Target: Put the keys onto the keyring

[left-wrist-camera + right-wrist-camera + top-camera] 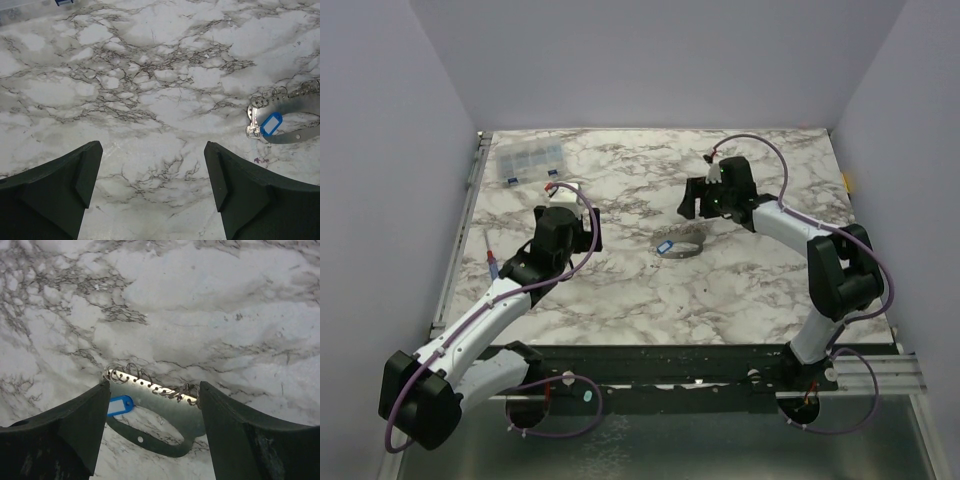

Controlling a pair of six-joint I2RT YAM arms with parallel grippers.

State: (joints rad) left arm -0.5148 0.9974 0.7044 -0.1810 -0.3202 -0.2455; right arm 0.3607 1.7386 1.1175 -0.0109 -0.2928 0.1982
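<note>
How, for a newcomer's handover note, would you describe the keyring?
On the marble table, look near the middle, by the right gripper. The keyring is a flat grey metal loop, edged with tiny wire rings and carrying a blue tag, unlike the clear box far left.

White-and-grey marble-patterned tabletop (620,290), clear plastic compartment box (528,160) lying flat near its far-left corner, small blue oblong tag with white label (664,246) mid-table, well apart from the box, pale lavender walls (660,60) on three sides, aluminium rail (880,375) along the left edge
</note>
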